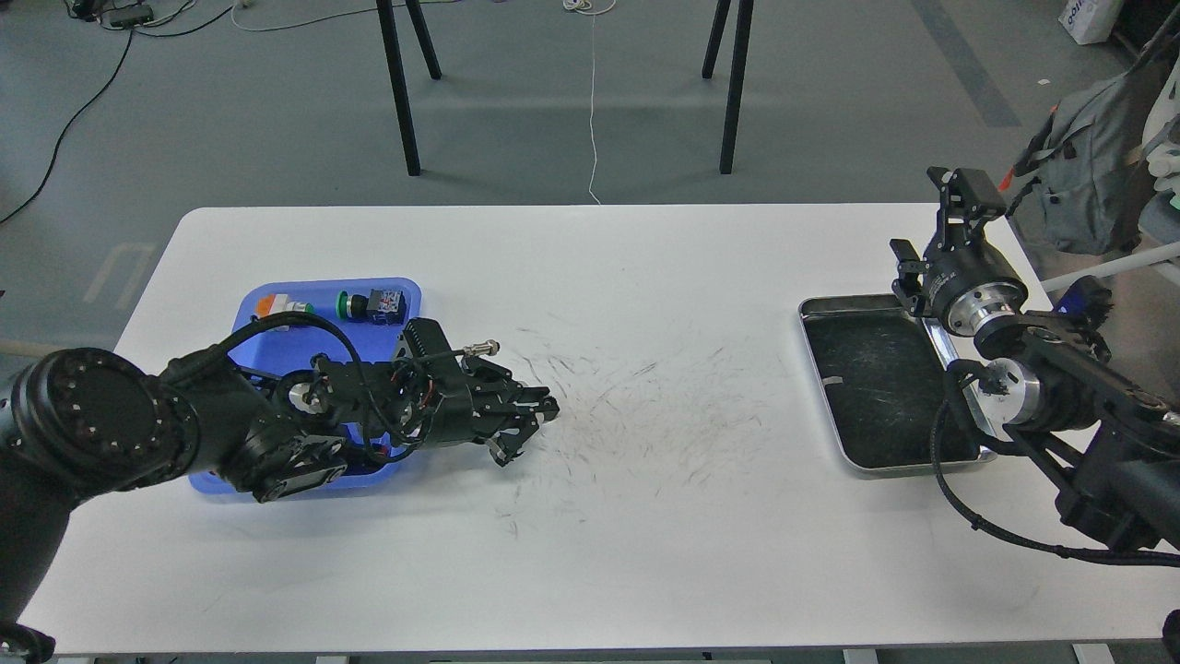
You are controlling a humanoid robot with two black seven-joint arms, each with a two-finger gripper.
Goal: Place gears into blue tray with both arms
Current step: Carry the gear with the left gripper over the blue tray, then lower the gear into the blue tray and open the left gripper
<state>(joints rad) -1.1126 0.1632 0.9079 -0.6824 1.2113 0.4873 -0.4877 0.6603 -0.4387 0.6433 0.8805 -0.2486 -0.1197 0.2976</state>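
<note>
the white bench [590, 277] carries a blue tray [406, 288] near its left end and a steel tray [811, 309] with a dark inside near its right end, the two well apart. the middle of the bench is marked with many thin dark scuffs.

the left arm [184, 424] comes in from the left edge and lies across the blue tray, hiding most of the tray's floor. its left claw [530, 429] reaches past the tray's right rim and hangs over the scuffed bench surface, pointing right and a little down. the fingers sit close together, at most a narrow gap between them, and i cannot tell whether anything is pinched there; no gear can be made out anywhere in the view.

at the far edge of the blue tray lie two push-button switches: an orange-capped one [277, 303] to the left and a green-capped one [369, 303] with a dark body just beside it on the right.

the right arm [1060, 387] comes in from the right edge and rises over the right rim of the steel tray. its right claw [963, 198] points up and away, beyond the tray's far right corner; its two fingers stand wide open. the visible inside of the steel tray shows only pale scratches.

a grey backpack [1097, 166] sits on the floor beyond the right end of the bench, and black legs [401, 92] stand on the floor behind it.
</note>
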